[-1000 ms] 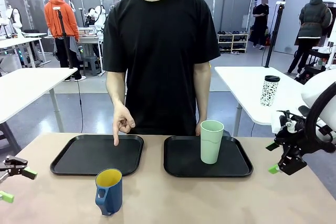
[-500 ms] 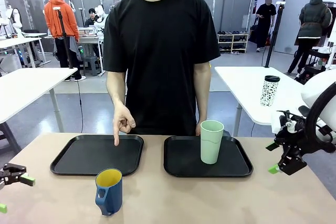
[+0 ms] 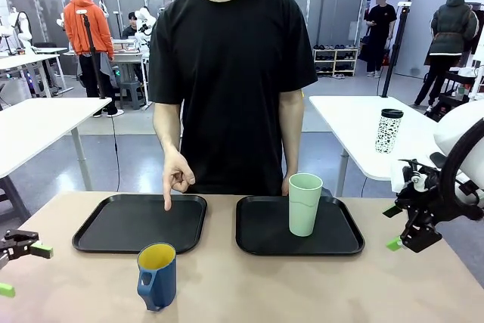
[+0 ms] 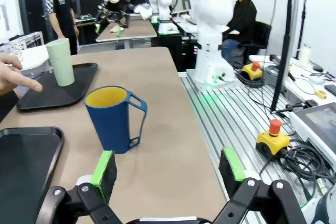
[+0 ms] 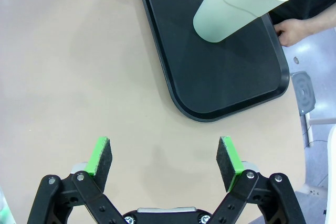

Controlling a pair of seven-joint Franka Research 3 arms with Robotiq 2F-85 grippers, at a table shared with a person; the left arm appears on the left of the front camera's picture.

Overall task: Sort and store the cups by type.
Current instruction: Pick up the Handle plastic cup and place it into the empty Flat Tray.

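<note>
A dark-blue mug (image 3: 156,275) with a yellow inside stands on the bare table just in front of the left black tray (image 3: 98,236). In the left wrist view the mug (image 4: 113,121) is ahead of my open left gripper (image 4: 168,166), handle turned to the right. The mint-green tumbler (image 3: 305,203) stands upright on the right black tray (image 3: 340,241). My left gripper (image 3: 23,268) hangs open at the table's left edge. My right gripper (image 3: 393,227) is open over the table's right side; its wrist view shows the tumbler (image 5: 239,3) far ahead of its gripper (image 5: 164,158).
The person stands at the far side, one finger (image 3: 168,200) pointing down at the left tray, the other hand (image 5: 294,30) at the right tray's far edge. A white black-patterned tumbler (image 3: 389,131) sits on a white table behind. Bare tabletop lies between the trays and me.
The left gripper dipped slightly and rose back to about the same height. Cups, trays, the pointing hand and the right arm have not moved.
</note>
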